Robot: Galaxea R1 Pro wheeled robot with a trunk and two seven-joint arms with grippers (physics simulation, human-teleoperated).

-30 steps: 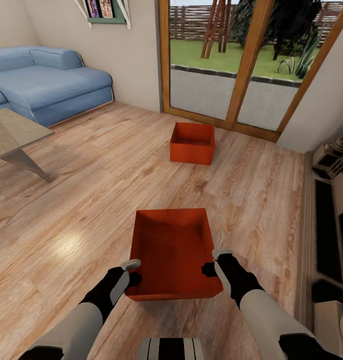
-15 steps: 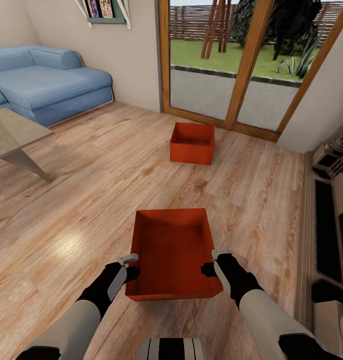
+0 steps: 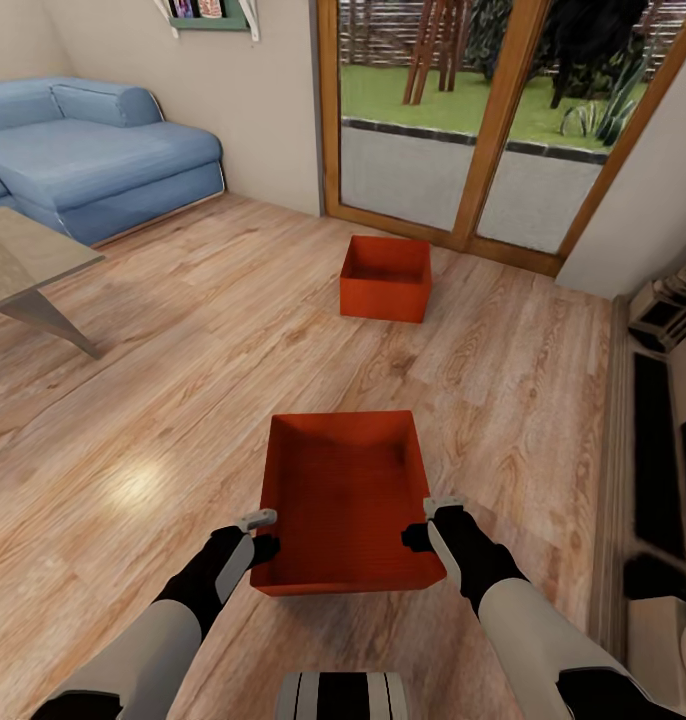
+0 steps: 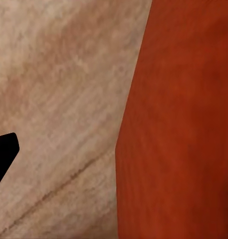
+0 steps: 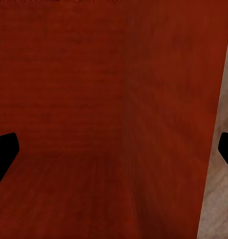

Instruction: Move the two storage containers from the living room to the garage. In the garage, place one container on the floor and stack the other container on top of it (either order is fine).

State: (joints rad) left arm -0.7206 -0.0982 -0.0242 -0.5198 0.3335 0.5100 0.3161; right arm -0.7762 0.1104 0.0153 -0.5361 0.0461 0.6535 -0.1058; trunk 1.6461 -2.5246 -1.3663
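Observation:
Two orange-red storage containers stand on the light wood floor of the living room. The near container (image 3: 343, 495) lies right in front of me, between my arms. My left gripper (image 3: 259, 534) is open at its left wall; in the left wrist view one black fingertip (image 4: 4, 155) hangs over the planks beside that wall (image 4: 178, 124), and the other finger is hidden. At the right wall my right gripper (image 3: 431, 524) is open too, with its fingertips (image 5: 4, 154) wide apart on either side of the wall (image 5: 213, 99). The far container (image 3: 385, 278) sits before the glass doors.
A blue sofa (image 3: 93, 165) and a low table (image 3: 23, 265) stand at the left. Wood-framed glass doors (image 3: 453, 110) close the far side. Shelving (image 3: 668, 400) lines the right wall. Bare plank floor (image 3: 183, 330) lies between the two containers.
The left gripper has shifted slightly outward from the near container's left wall. The whole picture has slid a little, so the camera moved; the containers stay where they were.

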